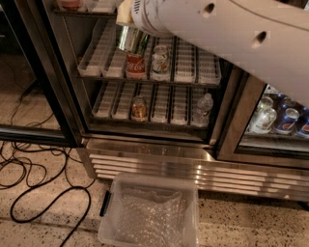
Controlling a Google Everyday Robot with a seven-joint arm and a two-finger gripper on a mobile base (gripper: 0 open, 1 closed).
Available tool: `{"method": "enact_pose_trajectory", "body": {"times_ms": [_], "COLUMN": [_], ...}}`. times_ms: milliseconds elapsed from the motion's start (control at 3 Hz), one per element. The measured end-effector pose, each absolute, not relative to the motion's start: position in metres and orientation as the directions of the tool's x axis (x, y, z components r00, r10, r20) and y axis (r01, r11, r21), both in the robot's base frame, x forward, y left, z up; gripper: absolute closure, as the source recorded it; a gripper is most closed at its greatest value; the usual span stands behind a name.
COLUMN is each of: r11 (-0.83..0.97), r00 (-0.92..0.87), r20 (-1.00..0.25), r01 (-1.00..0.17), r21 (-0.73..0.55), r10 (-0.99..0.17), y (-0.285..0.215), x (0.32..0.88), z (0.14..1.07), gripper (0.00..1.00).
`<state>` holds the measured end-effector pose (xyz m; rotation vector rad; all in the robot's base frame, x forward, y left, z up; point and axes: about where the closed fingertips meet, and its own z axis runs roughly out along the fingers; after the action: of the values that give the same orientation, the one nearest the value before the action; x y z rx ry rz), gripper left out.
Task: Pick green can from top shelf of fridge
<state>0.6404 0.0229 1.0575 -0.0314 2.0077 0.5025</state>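
The green can (132, 40), shiny silver with a pale green body, hangs tilted below the end of my white arm (217, 34), in front of the open fridge (159, 161). My gripper (130, 30) is shut on it from above, and the arm covers most of the gripper. The can hangs just above the red cola can (136, 65), which stands on the middle rack. The top shelf (82, 12) shows only as a dark wire edge at the top of the view, with something reddish on it.
A white can with green and red print (160, 60) stands beside the cola can. The lower rack holds a brownish can (139, 109) and a water bottle (203, 109). Several cans (273, 118) sit behind the right door. A clear plastic bin (111, 226) and black cables (38, 185) lie on the floor, and the open glass door (34, 96) is at the left.
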Motion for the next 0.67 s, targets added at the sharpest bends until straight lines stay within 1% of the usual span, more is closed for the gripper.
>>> {"method": "enact_pose_trajectory", "body": {"times_ms": [333, 667], "r11": [0.898, 0.888], "r00": [-0.503, -0.53], "r20": [-0.838, -0.808], "r01": [-0.235, -0.198], "r21": [0.371, 0.415], "r10": [0.214, 0.259], "y": [0.029, 0.023], "x": [0.636, 0.614], "z": [1.056, 1.043], "gripper": [1.0, 1.0]}}
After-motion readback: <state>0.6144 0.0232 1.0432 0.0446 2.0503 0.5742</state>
